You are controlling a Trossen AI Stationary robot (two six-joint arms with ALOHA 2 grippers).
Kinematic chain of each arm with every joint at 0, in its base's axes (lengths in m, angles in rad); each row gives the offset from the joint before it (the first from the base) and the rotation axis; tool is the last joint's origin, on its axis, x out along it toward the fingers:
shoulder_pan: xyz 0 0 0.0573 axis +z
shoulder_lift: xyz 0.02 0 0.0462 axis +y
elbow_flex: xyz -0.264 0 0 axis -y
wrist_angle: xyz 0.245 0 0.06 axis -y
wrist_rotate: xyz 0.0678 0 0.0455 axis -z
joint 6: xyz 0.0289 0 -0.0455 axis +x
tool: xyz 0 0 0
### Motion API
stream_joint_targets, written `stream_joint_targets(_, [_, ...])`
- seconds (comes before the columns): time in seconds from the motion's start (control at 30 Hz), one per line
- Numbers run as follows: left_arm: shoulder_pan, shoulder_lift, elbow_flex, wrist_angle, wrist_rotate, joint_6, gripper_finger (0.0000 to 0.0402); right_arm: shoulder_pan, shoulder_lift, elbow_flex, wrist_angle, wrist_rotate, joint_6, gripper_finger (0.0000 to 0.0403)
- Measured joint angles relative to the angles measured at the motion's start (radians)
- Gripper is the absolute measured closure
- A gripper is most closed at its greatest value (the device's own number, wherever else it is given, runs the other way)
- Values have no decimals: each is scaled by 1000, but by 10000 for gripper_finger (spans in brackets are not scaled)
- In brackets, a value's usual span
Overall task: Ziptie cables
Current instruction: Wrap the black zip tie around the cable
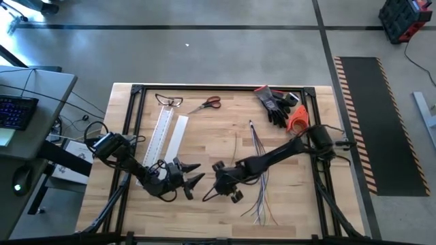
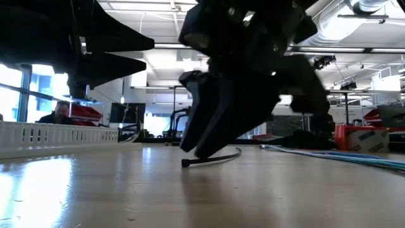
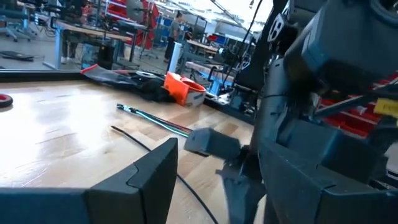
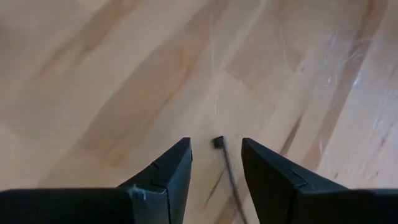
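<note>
two spread grippers, left (image 1: pixel 193 175) and right (image 4: pixel 216 163), right straddling zip tie (image 4: pixel 225 163) beside cables (image 1: pixel 259 173).

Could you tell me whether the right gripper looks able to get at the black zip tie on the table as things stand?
Probably yes. The right gripper is open and hangs right over the zip tie, whose head lies between the fingers on bare table, nothing covering it.

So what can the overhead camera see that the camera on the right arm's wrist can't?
Only the overhead view shows the whole table: both arms, the cables, scissors, safety glasses, gloves and white slotted channel. Only the right wrist view shows the black zip tie's head lying on the wood between the open fingers of the right end effector. Both show that end effector low over the light wooden tabletop.
</note>
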Motion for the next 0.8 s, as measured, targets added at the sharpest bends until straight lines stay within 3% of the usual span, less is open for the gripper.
stream_joint_targets(0.23, [0, 0, 0, -2, 0, -2, 200, -16, 38, 18, 0, 20, -17, 289])
stream_joint_targets(0.47, [1, 0, 0, -3, 1, -1, 200, -23, 55, 20, 6, 21, -46, 393])
stream_joint_targets(0.67, [1, 0, 0, -3, 0, -1, 200, 30, 43, 13, 60, 169, -115, 401])
stream_joint_targets(0.8, [-4, 0, 0, -2, -1, 0, 200, 64, 2, 12, 99, 209, -130, 402])
